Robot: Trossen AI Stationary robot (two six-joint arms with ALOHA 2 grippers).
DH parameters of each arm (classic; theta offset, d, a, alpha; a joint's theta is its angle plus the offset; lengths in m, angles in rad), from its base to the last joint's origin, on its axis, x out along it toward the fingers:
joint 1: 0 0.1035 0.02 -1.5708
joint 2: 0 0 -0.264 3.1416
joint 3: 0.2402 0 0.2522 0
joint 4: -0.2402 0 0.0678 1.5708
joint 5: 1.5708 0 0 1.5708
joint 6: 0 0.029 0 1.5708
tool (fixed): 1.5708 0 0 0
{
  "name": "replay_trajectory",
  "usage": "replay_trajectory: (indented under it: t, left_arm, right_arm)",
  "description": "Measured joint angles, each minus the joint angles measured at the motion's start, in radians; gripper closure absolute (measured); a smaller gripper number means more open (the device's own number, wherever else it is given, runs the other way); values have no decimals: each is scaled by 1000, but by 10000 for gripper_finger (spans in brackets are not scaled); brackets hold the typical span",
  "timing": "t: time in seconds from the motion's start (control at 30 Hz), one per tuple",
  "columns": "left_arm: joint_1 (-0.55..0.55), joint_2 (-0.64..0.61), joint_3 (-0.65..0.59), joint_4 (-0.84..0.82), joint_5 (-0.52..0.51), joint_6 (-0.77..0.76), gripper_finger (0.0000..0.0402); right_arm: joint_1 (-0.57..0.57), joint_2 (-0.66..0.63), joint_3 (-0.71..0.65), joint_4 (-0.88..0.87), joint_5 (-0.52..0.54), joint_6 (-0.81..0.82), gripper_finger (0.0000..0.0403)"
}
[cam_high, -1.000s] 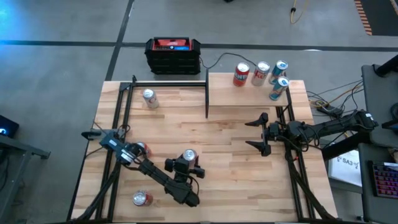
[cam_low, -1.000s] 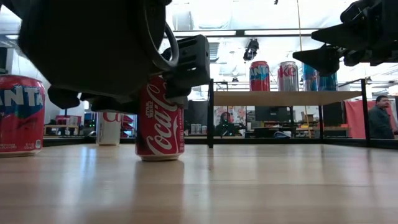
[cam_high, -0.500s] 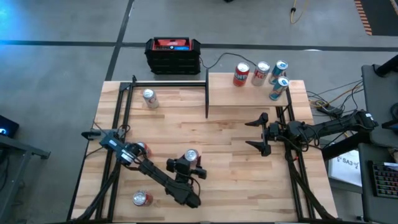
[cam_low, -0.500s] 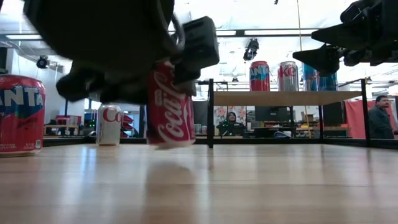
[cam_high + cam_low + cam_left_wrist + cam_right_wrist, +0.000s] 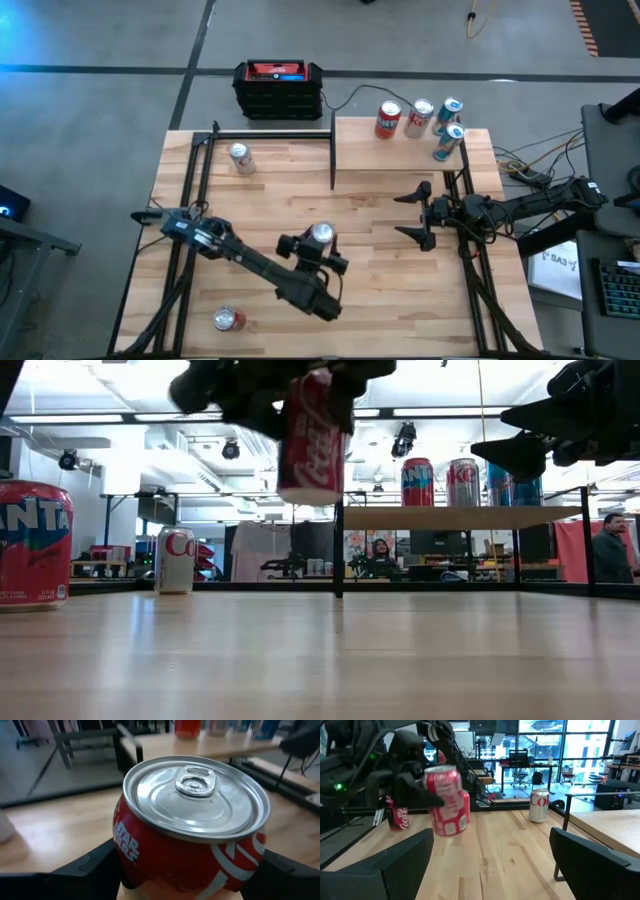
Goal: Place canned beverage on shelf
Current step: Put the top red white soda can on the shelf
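Note:
My left gripper (image 5: 320, 244) is shut on a red Coca-Cola can (image 5: 312, 440), held high above the middle of the table; the can also shows in the left wrist view (image 5: 192, 830) and the right wrist view (image 5: 447, 800). The shelf (image 5: 400, 152), a pale board on black posts, stands at the far right and carries several upright cans (image 5: 420, 117). My right gripper (image 5: 413, 214) is open and empty, level, near the shelf's front edge at the right. My left gripper pinches the can's round side wall (image 5: 125, 855) between its two fingers, one on each side, below the top rim. The fingers (image 5: 92, 867) come about level from the table's near side. The can hangs nearly upright, tab end up, lifted clear of the table.
A silver Coke can (image 5: 240, 158) stands at the far left, a red Fanta can (image 5: 229, 319) at the left, and another red Coke can (image 5: 397, 815) at the near left. A black-and-red box (image 5: 279, 88) sits beyond the far edge. A black post (image 5: 332, 150) stands at the shelf's left end.
My left gripper, shut on the red can, has lifted it off the table and carried it up and a little toward the far right, toward the shelf. The can tipped briefly on leaving the table and now hangs nearly upright, well clear of the wood.

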Motion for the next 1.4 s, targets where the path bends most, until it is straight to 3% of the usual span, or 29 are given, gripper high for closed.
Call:
replay_trajectory:
  t: [0.23, 0.57, 0.8, 0.93, 1.13, 1.27, 1.4]
  left_arm:
    - [63, -43, 83, -1, -120, 187, 116]
    - [165, -156, 121, -1, -116, 393, 116]
    - [190, -230, 37, 15, -61, 424, 116]
    - [189, -294, -96, 68, -51, 375, 116]
    - [189, -469, -409, 370, -74, 438, 116]
    - [194, -596, -595, 689, -52, 706, 116]
    - [237, -713, -735, 1061, 5, 1083, 116]
  right_arm:
    - [0, 0, 0, 0, 0, 0, 19]
    - [0, 0, 0, 0, 0, 0, 19]
    - [0, 0, 0, 0, 0, 0, 19]
    - [0, 0, 0, 0, 0, 0, 19]
    - [0, 0, 0, 0, 0, 0, 19]
    - [0, 0, 0, 0, 0, 0, 19]
    - [0, 0, 0, 0, 0, 0, 19]
